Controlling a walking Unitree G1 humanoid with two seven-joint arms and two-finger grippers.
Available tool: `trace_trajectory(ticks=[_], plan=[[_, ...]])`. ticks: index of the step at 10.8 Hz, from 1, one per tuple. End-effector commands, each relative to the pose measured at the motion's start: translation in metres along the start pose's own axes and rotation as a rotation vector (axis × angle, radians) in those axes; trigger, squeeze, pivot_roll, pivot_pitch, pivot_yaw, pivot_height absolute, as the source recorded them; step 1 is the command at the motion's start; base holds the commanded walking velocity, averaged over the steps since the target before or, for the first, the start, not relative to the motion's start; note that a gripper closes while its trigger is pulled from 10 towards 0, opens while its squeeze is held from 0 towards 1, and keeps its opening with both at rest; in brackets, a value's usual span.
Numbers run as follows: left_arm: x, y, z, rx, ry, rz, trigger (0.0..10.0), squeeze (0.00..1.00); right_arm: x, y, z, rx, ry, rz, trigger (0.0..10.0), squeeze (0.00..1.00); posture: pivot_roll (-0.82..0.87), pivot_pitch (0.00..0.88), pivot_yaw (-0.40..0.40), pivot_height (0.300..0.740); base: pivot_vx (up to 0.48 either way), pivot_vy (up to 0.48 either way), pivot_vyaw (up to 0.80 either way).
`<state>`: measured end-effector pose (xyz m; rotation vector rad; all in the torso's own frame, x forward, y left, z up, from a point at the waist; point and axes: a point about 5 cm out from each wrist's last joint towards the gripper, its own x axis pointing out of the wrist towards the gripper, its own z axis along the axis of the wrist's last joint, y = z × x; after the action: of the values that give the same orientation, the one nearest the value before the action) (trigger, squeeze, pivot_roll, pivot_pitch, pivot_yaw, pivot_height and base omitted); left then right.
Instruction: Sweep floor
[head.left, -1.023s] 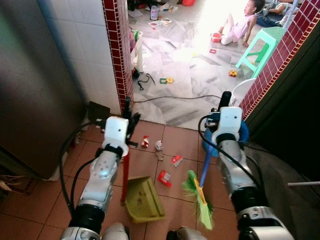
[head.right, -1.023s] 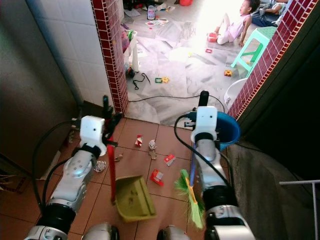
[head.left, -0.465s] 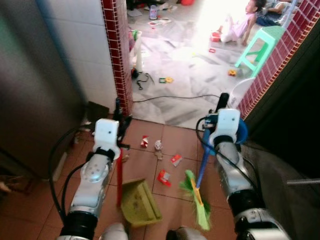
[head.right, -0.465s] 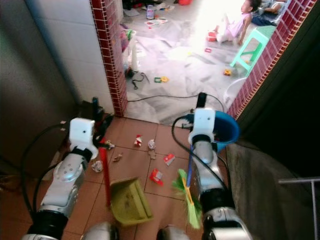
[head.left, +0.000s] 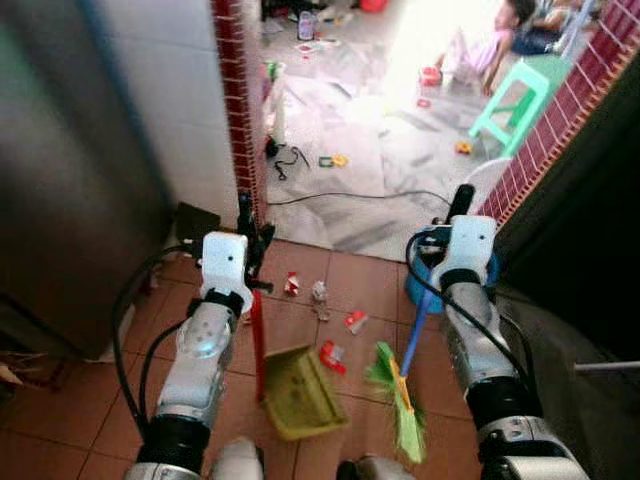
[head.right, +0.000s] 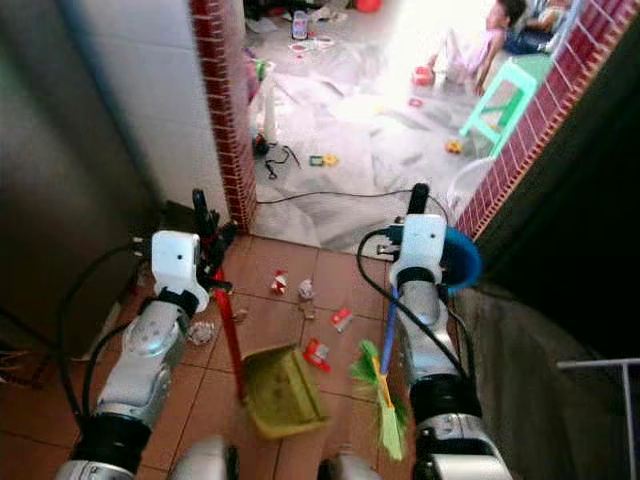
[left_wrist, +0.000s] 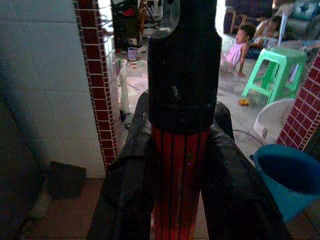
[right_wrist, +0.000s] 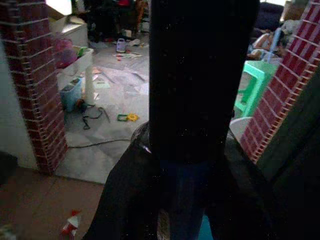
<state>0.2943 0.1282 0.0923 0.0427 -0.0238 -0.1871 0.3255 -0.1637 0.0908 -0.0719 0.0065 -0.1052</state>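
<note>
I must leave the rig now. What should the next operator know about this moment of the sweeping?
Left gripper: shut on the red handle of the green dustpan, which rests on the brown tiles.
Right gripper: shut on the blue handle of the broom; its green bristles touch the floor beside the dustpan.
Scraps of litter lie on the tiles ahead of the dustpan, more further off. A blue bucket stands by the right arm.
Done: both tools are in hand.
Left: sweep the litter into the dustpan.

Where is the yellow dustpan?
The dustpan lies on the brown tile floor between the robot's arms, beside the green broom, with red scraps just ahead.
</note>
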Motion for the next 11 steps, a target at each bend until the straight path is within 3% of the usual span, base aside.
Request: trace_trajectory(ticks=[1,4,11], plan=[[0.006,0.003,0.013,0.014,-0.053,0.019,10.0,0.00,0.003,0.006,0.009,0.002,-0.029,0.017,10.0,0.00,0.01,0.036,-0.049,0.740,0.000,0.424,0.00],[0.008,-0.001,0.017,0.009,-0.074,0.016,10.0,0.00,0.007,0.001,0.013,-0.029,-0.041,0.000,10.0,0.00,0.00,0.045,-0.055,0.740,0.102,0.403,0.00],[0.007,-0.013,0.021,0.032,-0.080,-0.036,10.0,0.00,0.008,-0.003,0.012,-0.061,-0.039,-0.036,10.0,0.00,0.00,0.051,-0.050,0.740,0.476,0.000,0.00]])
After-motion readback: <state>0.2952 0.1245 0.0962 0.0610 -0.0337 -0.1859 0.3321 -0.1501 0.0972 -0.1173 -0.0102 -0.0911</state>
